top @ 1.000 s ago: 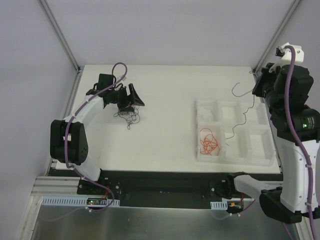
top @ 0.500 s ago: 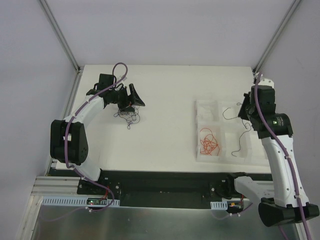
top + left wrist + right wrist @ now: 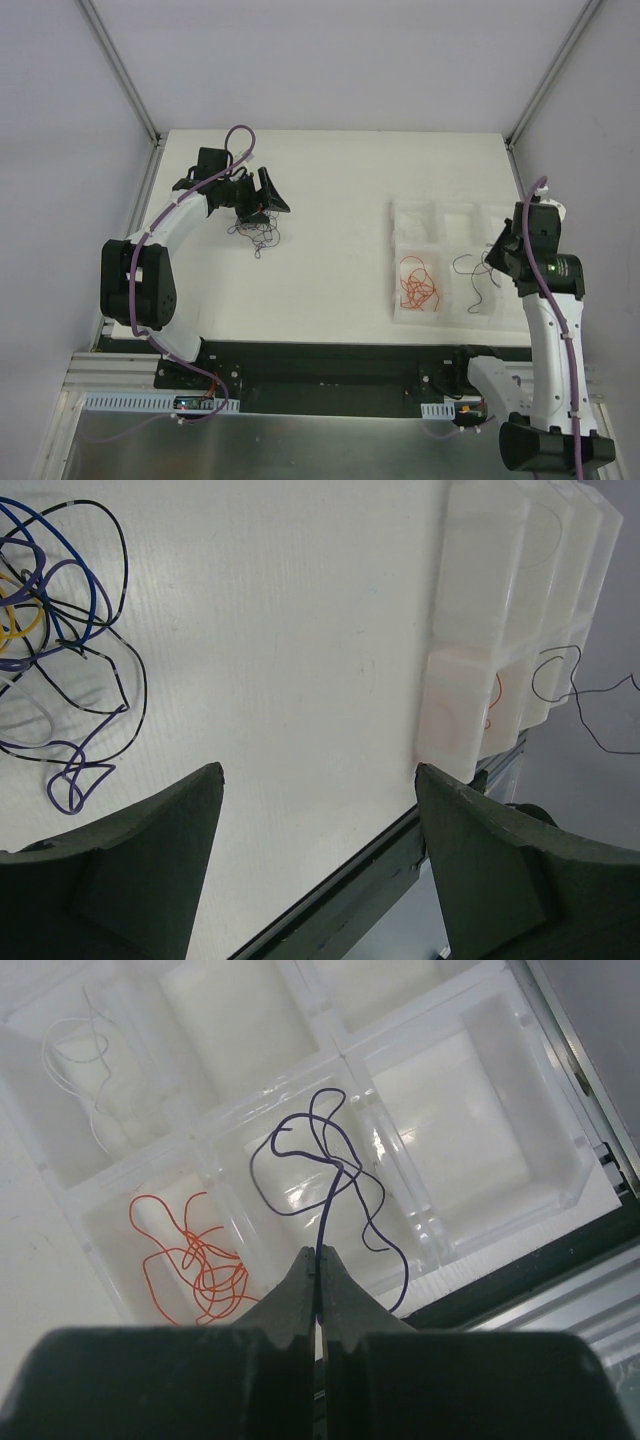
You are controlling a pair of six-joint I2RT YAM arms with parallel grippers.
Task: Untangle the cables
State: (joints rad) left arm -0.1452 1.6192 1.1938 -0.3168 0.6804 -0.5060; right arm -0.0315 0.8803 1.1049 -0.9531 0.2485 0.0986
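A small tangle of cables [image 3: 256, 232] in blue, black, purple, yellow and pale strands lies on the white table; it also shows at the left of the left wrist view [image 3: 55, 630]. My left gripper [image 3: 265, 203] is open and empty just beside the tangle, its fingers [image 3: 150, 850] wide apart. My right gripper [image 3: 320, 1253] is shut on a dark purple cable [image 3: 330, 1175], which dangles into the near middle compartment of the clear tray [image 3: 470, 275]. Orange cables [image 3: 195, 1260] lie in the near left compartment [image 3: 418, 285]. A white cable [image 3: 85, 1075] lies in a far compartment.
The clear tray [image 3: 412, 215] with several compartments stands at the table's right, close to the near edge [image 3: 330, 345]; it also shows in the left wrist view [image 3: 480, 630]. Frame posts rise at the table's back corners [image 3: 150, 130].
My right arm has come down and toward the near edge with the dark purple cable, from above the tray's back right to its near middle compartment. The left arm has not moved.
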